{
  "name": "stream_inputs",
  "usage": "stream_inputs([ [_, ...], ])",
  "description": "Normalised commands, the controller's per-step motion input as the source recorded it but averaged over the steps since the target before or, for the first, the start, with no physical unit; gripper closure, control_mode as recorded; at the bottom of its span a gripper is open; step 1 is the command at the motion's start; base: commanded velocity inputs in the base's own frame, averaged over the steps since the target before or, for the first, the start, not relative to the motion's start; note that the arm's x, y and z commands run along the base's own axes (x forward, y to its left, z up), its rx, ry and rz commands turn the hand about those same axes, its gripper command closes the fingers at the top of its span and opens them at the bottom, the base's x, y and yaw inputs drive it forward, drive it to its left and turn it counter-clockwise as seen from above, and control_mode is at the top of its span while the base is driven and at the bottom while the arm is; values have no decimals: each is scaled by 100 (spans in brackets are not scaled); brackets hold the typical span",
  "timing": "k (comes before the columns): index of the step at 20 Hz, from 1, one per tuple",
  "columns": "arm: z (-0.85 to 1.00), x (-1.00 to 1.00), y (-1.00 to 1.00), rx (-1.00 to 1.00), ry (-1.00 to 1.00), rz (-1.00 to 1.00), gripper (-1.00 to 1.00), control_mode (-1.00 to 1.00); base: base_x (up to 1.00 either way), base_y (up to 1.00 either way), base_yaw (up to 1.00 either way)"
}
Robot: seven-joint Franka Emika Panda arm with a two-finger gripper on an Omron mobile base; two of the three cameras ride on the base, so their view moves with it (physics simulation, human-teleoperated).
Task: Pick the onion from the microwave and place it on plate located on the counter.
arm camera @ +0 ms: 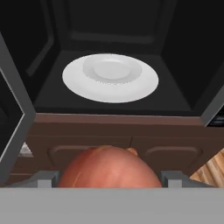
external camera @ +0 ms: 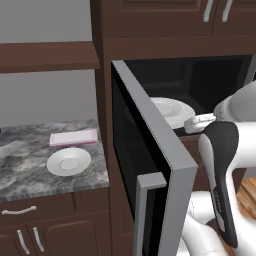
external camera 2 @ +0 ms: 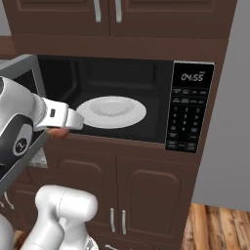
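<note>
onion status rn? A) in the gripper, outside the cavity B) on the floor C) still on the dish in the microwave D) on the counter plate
A: in the hand view the onion sits between the fingers of the gripper, in front of the open microwave, whose wide white dish has a smaller white dish on it; the small plate on the counter holds nothing yet.

Onion (arm camera: 108,167) between the gripper (arm camera: 109,178) fingers: reddish-brown. Dish (arm camera: 110,78) beyond the gripper: white, in the microwave (external camera 2: 122,78) with black cavity, grey-framed door. Plate (external camera: 69,161): white. Counter (external camera: 30,150): grey marbled. Cabinets (external camera 2: 117,190): dark brown.
</note>
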Motion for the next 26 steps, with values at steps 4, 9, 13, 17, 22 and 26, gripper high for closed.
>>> stream_inputs([
  [4, -7, -30, -1, 7, -1, 0, 100, -100, 0, 0, 0],
  [9, -5, -9, 0, 3, -8, 0, 100, -100, 0, 0, 0],
  [13, -1, -2, 0, 0, -6, 0, 100, -100, 0, 0, 0],
  [17, 0, 0, 0, 0, 0, 0, 100, 100, -17, -4, 2],
  [22, 0, 0, 0, 0, 0, 0, 100, 100, -63, -65, 3],
  [26, 0, 0, 0, 0, 0, 0, 100, 100, -65, -96, 27],
])
